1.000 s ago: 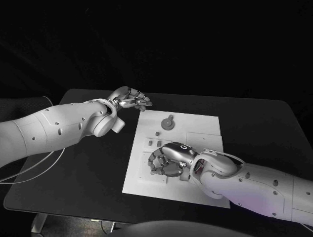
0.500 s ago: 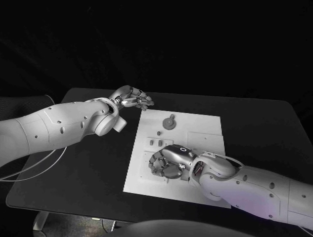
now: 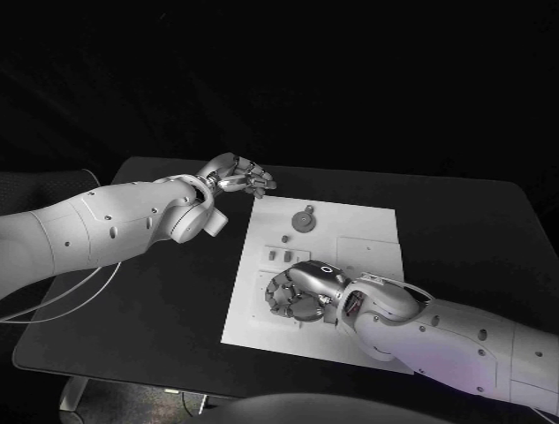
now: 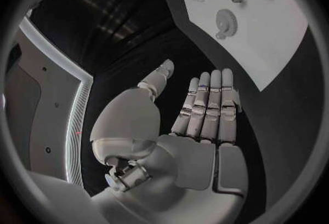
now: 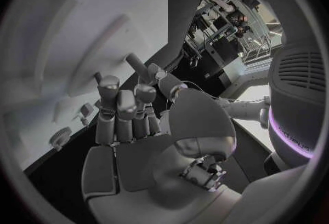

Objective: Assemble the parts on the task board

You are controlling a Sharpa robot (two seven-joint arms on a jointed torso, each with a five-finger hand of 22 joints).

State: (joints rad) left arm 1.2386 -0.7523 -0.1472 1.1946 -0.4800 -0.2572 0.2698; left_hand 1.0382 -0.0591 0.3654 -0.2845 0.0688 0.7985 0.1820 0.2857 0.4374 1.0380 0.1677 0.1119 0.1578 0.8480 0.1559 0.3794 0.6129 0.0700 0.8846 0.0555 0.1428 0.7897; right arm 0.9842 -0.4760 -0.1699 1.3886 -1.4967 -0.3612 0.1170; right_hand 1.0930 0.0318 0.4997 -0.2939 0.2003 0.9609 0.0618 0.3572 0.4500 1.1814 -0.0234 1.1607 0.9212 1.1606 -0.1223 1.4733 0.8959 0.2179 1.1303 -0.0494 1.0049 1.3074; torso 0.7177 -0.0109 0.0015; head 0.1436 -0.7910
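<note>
You see the task board [image 3: 356, 231] at the frame's centre on the black worktop [image 3: 470, 230]. Your right hand [image 3: 301, 290] hovers over its lower part, fingers curled. Your left hand [image 3: 235, 177] hangs just beyond its upper-left corner, above the bare worktop.

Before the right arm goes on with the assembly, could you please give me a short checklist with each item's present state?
1. Task board lies flat on the table: ok.
2. Left robot hand is off the board, holding nothing: ok.
3. Right robot hand is over the board's near part: ok.
4. Right robot hand holds a part: cannot tell, fingers hide it.
5. Round part on the far side is free of both hands: ok.
</note>
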